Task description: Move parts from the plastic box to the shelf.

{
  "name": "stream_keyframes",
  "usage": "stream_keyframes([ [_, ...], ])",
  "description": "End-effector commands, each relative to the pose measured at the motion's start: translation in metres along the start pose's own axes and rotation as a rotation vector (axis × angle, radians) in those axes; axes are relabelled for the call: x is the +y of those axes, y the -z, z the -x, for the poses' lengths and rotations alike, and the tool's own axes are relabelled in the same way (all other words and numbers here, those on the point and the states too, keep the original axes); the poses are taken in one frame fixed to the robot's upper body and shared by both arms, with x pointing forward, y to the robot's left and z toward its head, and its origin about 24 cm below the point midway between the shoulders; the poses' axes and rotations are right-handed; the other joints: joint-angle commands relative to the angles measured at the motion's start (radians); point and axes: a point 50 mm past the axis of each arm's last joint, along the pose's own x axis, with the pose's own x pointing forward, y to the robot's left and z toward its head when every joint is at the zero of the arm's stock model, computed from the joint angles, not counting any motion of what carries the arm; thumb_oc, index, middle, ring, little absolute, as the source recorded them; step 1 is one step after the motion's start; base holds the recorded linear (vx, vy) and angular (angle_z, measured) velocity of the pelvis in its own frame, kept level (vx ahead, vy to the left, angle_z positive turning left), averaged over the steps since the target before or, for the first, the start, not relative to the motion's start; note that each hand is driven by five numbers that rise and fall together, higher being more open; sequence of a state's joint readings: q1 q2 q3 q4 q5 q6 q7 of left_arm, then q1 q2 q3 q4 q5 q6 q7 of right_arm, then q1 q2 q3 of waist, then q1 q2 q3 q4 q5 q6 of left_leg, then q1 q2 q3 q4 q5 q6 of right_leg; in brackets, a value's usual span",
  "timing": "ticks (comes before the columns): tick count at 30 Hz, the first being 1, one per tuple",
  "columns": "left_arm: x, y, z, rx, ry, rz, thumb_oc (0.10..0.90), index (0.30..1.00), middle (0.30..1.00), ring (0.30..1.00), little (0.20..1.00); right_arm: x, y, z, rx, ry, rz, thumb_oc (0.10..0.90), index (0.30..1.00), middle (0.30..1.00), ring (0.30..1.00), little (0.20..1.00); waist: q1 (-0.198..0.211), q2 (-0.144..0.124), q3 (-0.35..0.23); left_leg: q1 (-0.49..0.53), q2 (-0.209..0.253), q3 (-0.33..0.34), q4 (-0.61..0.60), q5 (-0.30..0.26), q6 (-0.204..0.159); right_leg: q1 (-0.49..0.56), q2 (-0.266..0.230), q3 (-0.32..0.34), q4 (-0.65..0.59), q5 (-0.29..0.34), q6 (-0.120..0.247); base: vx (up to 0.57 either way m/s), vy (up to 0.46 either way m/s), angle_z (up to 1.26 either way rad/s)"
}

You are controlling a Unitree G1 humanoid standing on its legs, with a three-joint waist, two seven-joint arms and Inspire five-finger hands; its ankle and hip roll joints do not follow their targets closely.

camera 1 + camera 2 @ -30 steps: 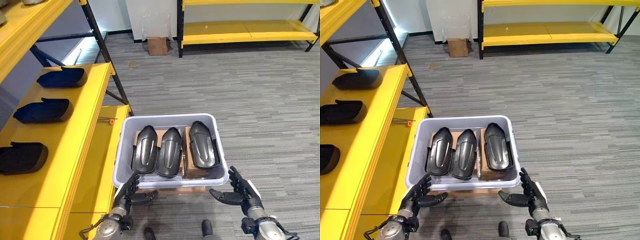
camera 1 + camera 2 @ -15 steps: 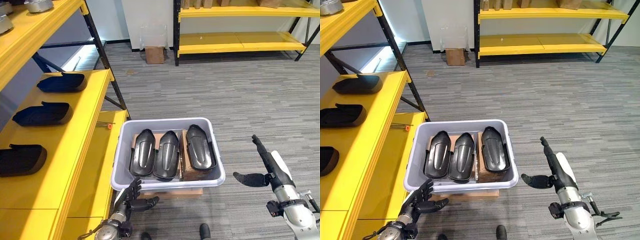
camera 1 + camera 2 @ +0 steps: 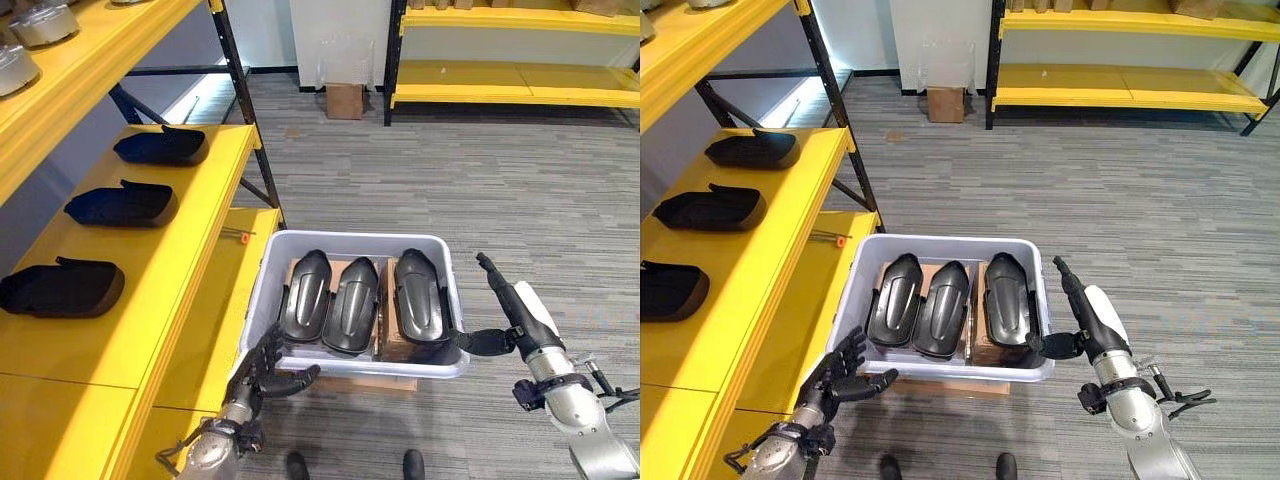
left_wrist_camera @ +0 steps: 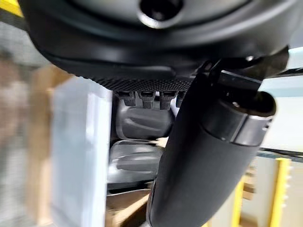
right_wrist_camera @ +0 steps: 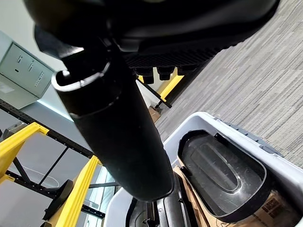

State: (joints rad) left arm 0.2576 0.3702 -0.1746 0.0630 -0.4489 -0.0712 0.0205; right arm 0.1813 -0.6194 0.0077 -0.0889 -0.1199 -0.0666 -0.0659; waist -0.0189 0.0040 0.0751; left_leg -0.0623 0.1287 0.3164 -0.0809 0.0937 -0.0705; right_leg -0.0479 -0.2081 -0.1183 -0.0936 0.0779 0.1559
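A pale grey plastic box (image 3: pixel 350 238) stands on cardboard beside the yellow shelf (image 3: pixel 150 300). Three black moulded parts lie side by side in it: left (image 3: pixel 306 295), middle (image 3: pixel 352 305), right (image 3: pixel 418 300). My left hand (image 3: pixel 262 365) is open at the box's near left corner, fingers spread above it, touching nothing. My right hand (image 3: pixel 510 312) is open at the box's right side, fingers straight and pointing up, thumb above the rim. The right wrist view shows the right part (image 5: pixel 222 175) past the thumb. Three more black parts (image 3: pixel 122 205) lie on the shelf.
A lower yellow shelf level (image 3: pixel 215 310) runs next to the box, with a small orange-tipped item (image 3: pixel 237 236) on it. Flat cardboard (image 3: pixel 350 383) lies under the box. A cardboard carton (image 3: pixel 345 100) and another yellow rack (image 3: pixel 500 85) stand at the back. Grey carpet stretches to the right.
My right hand swung out to the right of the box, then came back in to its right rim. The left hand stays at the near left corner. The camera has shifted.
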Motion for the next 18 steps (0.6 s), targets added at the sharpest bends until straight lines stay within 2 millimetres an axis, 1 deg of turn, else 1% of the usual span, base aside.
stream_keyframes([
  [1,0.001,-0.092,-0.015,-0.442,0.032,0.019,0.9,1.0,1.0,1.0,1.0,-0.048,-0.045,-0.03,-0.23,0.194,0.106,0.9,1.0,1.0,1.0,1.0,0.02,-0.035,0.048,0.057,0.082,0.009,-0.006,-0.006,-0.068,0.105,-0.094,-0.063,0.006,-0.023,0.056,0.0,0.0,0.0],
  [2,-0.001,-0.101,-0.014,-0.485,0.044,0.032,0.9,1.0,1.0,1.0,1.0,-0.049,-0.045,-0.032,-0.232,0.203,0.102,0.9,1.0,1.0,1.0,1.0,0.021,-0.034,0.053,0.056,0.082,0.007,-0.006,-0.006,-0.069,0.104,-0.095,-0.064,0.006,-0.025,0.056,0.0,0.0,0.0],
  [4,-0.002,-0.105,-0.013,-0.505,0.048,0.038,0.9,1.0,1.0,1.0,1.0,-0.049,-0.046,-0.032,-0.234,0.206,0.101,0.9,1.0,1.0,1.0,1.0,0.02,-0.033,0.057,0.055,0.083,0.008,-0.006,-0.005,-0.07,0.103,-0.096,-0.066,0.006,-0.026,0.055,0.0,0.0,0.0],
  [6,-0.007,-0.121,-0.011,-0.58,0.08,0.073,0.9,1.0,1.0,1.0,1.0,-0.052,-0.05,-0.034,-0.252,0.212,0.104,0.9,1.0,1.0,1.0,1.0,0.019,-0.031,0.073,0.047,0.082,0.007,-0.006,-0.003,-0.071,0.095,-0.097,-0.066,0.006,-0.026,0.053,0.0,0.0,0.0],
  [7,-0.007,-0.121,-0.011,-0.581,0.08,0.073,0.9,1.0,1.0,1.0,1.0,-0.052,-0.05,-0.035,-0.252,0.212,0.104,0.9,1.0,1.0,1.0,1.0,0.019,-0.03,0.073,0.046,0.082,0.007,-0.006,-0.003,-0.071,0.095,-0.097,-0.066,0.006,-0.026,0.053,-0.04,-0.006,0.01],
  [8,-0.008,-0.126,-0.011,-0.601,0.083,0.076,0.9,1.0,1.0,1.0,1.0,-0.053,-0.052,-0.035,-0.257,0.218,0.099,0.9,1.0,1.0,1.0,1.0,0.02,-0.03,0.079,0.04,0.082,0.007,-0.006,-0.001,-0.071,0.089,-0.097,-0.064,0.006,-0.026,0.053,-0.03,-0.004,0.03],
  [14,-0.018,-0.157,-0.009,-0.746,0.125,0.104,0.9,1.0,1.0,1.0,1.0,-0.059,-0.069,-0.046,-0.324,0.248,0.091,0.9,1.0,1.0,1.0,1.0,0.017,-0.027,0.13,-0.007,0.085,0.006,-0.006,0.015,-0.075,0.029,-0.097,-0.052,0.006,-0.013,0.047,-0.07,-0.009,-0.01],
  [17,-0.023,-0.168,-0.01,-0.792,0.14,0.103,0.9,1.0,1.0,1.0,1.0,-0.06,-0.079,-0.052,-0.358,0.256,0.095,0.9,1.0,1.0,1.0,1.0,0.017,-0.028,0.155,-0.027,0.086,0.006,-0.006,0.021,-0.075,0.0,-0.096,-0.043,0.013,-0.008,0.044,-0.06,-0.009,-0.06],
  [18,-0.023,-0.169,-0.01,-0.794,0.139,0.103,0.9,1.0,1.0,1.0,1.0,-0.06,-0.079,-0.052,-0.36,0.257,0.095,0.9,1.0,1.0,1.0,1.0,0.017,-0.028,0.155,-0.028,0.087,0.007,-0.006,0.021,-0.074,-0.003,-0.096,-0.042,0.014,-0.008,0.043,-0.07,-0.004,-0.06],
])
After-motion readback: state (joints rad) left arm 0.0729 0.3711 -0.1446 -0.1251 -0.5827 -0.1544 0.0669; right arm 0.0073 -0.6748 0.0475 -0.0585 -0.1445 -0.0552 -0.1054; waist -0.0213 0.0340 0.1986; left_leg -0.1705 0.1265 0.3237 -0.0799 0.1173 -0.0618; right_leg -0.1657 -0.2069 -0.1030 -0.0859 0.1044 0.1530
